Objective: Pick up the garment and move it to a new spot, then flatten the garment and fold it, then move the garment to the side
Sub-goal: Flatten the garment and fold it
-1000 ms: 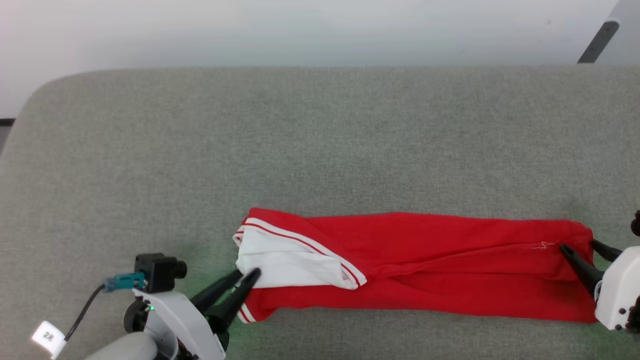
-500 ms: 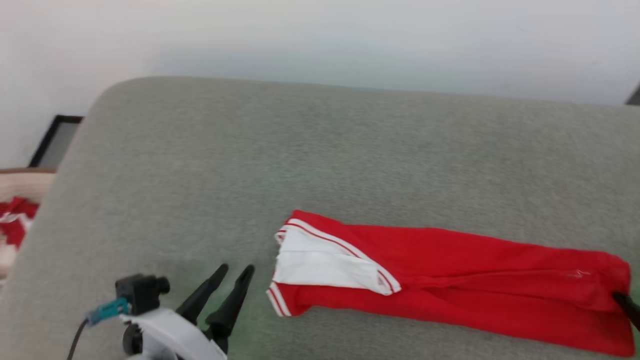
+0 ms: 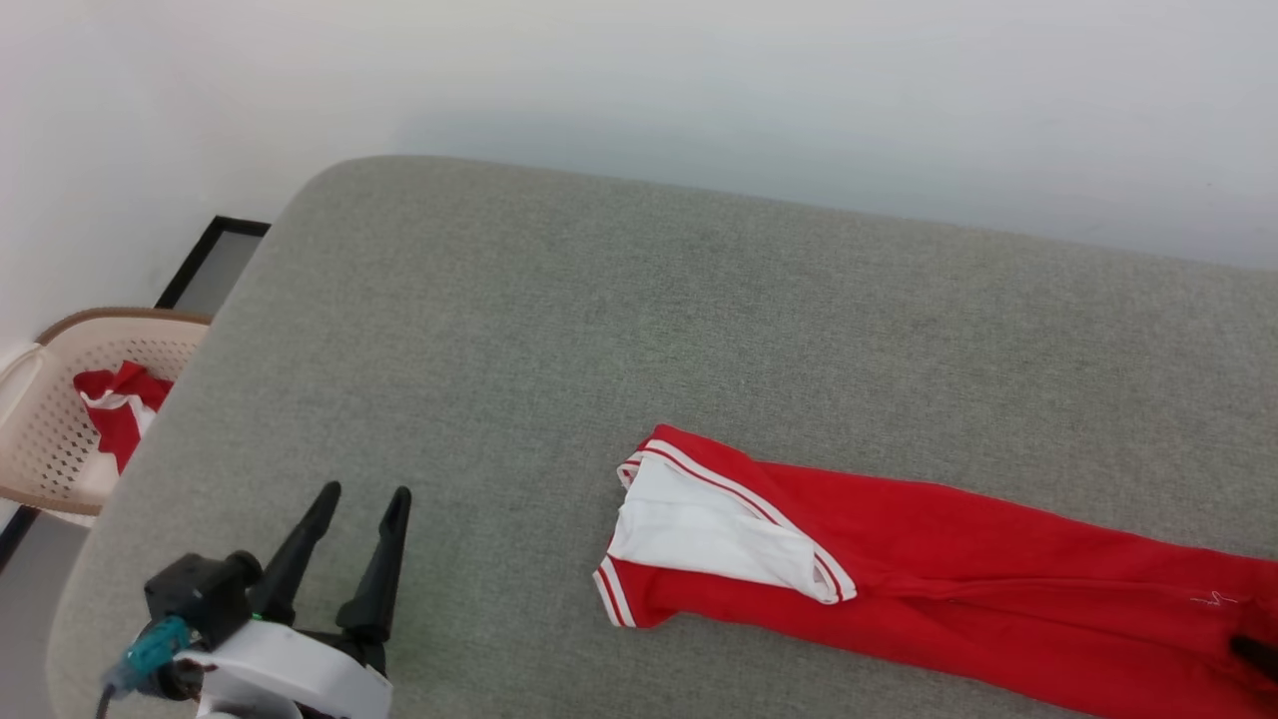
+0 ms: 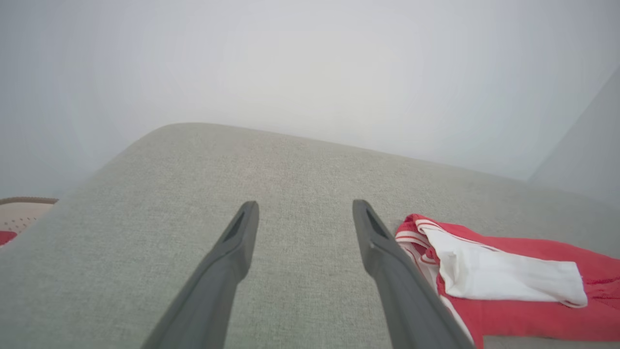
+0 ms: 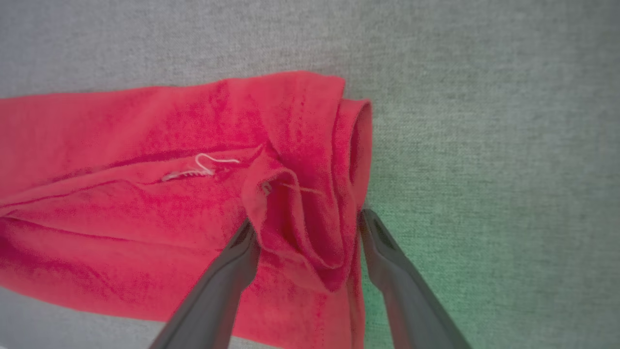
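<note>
The garment (image 3: 998, 579) lies as a long red folded strip on the grey padded table (image 3: 599, 300), running off the right edge of the head view. Its white sleeve (image 3: 709, 539) with striped trim lies on top at the left end. My left gripper (image 3: 361, 496) stands open and empty over bare table, well left of that end; in the left wrist view the gripper (image 4: 305, 208) has the garment (image 4: 508, 291) to its right. My right gripper (image 5: 307, 225) is open, its fingers either side of a bunched fold of the garment's (image 5: 145, 194) hem. No print shows.
A beige perforated basket (image 3: 50, 419) holding a red-and-white cloth (image 3: 115, 409) stands on the floor beyond the table's left edge. A black-framed panel (image 3: 210, 260) lies by the wall. The table's rounded far-left corner (image 3: 329, 180) meets a white wall.
The head camera has turned left, bringing the basket into view. My left gripper has left the garment's sleeve end, moved away to the left and opened wider. The right gripper stays at the hem.
</note>
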Available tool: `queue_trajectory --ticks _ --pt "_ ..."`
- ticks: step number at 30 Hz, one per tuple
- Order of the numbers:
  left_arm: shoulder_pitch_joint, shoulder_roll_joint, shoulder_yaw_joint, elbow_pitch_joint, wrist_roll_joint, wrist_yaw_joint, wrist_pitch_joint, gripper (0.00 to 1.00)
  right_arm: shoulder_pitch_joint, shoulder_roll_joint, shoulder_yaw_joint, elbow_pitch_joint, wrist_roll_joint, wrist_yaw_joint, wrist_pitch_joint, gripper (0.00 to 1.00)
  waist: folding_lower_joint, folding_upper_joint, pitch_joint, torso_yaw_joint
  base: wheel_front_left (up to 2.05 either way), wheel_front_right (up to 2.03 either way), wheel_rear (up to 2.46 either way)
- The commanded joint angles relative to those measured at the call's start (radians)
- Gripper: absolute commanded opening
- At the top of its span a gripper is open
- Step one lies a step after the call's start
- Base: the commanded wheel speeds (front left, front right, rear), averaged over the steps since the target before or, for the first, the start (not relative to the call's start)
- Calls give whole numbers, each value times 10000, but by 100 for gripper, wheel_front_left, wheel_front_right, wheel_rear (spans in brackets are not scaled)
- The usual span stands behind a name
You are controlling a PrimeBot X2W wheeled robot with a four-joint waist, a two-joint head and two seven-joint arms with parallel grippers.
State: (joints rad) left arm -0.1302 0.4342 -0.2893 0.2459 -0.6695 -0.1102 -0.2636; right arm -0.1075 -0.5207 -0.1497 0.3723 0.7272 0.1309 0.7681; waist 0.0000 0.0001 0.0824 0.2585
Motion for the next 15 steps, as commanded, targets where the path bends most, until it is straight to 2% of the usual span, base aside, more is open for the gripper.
queue_trajectory --ticks 1,5,9,10,11,12,13,14,15 --pt "209 -246 373 -132 583 -32 3 100 -293 119 45 161 -111 -4 169 100 0 -1 -25 -18 0 0 0" --pt "356 -606 815 -187 1450 -121 1 100 -597 364 139 705 -369 -4 594 100 0 -1 -60 -50 0 0 0" --pt "392 -885 1077 -75 1838 -178 1 100 -770 713 366 1101 -753 -4 842 100 0 -1 25 -116 0 0 0" --pt "416 -938 1117 -10 1904 -189 1 100 -824 807 442 1154 -809 -4 843 92 0 -1 68 -137 0 0 0" --pt "418 -996 1156 20 1963 -203 1 100 -887 908 482 1202 -894 0 780 43 0 -1 102 -155 0 0 0" --pt "418 -996 1156 20 1963 -203 1 100 -887 908 482 1202 -894 0 780 43 0 -1 102 -155 0 0 0" --pt "416 -1044 1206 32 2013 -216 1 100 -945 991 520 1227 -956 0 740 5 0 -1 132 -180 0 0 0" --pt "444 -1080 1241 66 2077 -212 1 100 -984 1076 586 1236 -962 2 737 0 0 -1 152 -200 0 0 0" --pt "472 -1100 1268 92 2118 -200 1 100 -1042 1133 634 1239 -952 4 734 0 0 -1 181 -232 0 0 0"
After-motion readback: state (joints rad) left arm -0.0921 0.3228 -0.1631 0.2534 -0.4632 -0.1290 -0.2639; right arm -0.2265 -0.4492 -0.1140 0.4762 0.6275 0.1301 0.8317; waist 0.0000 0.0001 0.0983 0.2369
